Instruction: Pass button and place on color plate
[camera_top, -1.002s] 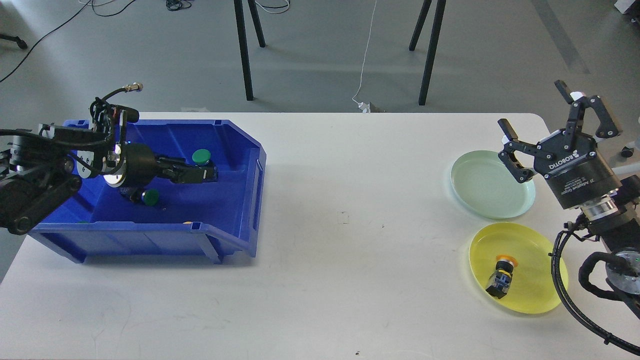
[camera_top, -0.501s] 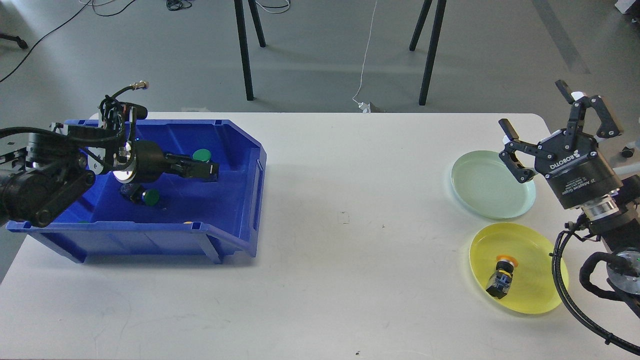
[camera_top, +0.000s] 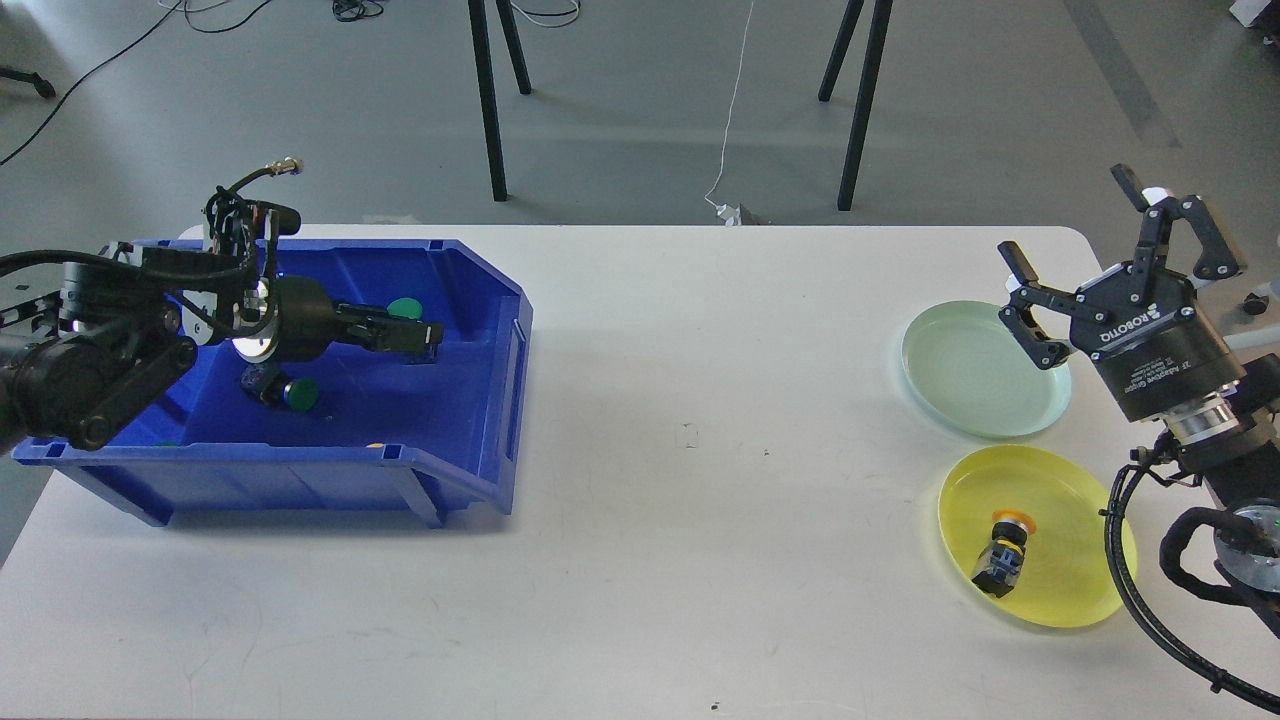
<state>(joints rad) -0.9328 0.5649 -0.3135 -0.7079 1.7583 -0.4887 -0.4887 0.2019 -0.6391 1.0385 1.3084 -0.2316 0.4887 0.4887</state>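
Blue plastic forms the open-fronted storage bin (camera_top: 470, 440) at the left end of the white bench (camera_top: 680, 520), and the picking step looks to be in hand there: the left tool (camera_top: 425, 338) reaches into the bin at a low angle. Its two dark fingers overlap so much in this view that I cannot tell whether they are apart or closed, nor whether they hold anything. A round green-capped push button (camera_top: 404, 309) shows just behind and above the tool's tip, touching it or nearly so in this view; a second green-capped button with a dark body (camera_top: 290, 393) lies on the bin floor nearer the arm's wrist, below it and clear of the fingers. At the far right, the right tool (camera_top: 1085, 262) hangs with its fingers spread wide and empty, above the right edge of the pale green round plate (camera_top: 950, 345). Below that plate sits a yellow round plate (camera_top: 1070, 590) already bearing an orange-capped button with a black and blue body (camera_top: 1002, 553). Judging by colour, the green button belongs on the pale green plate. The next move would call for a firm grip on the cap-end button, a lift over the bin's wall, and a carry to mid-bench for the handover.
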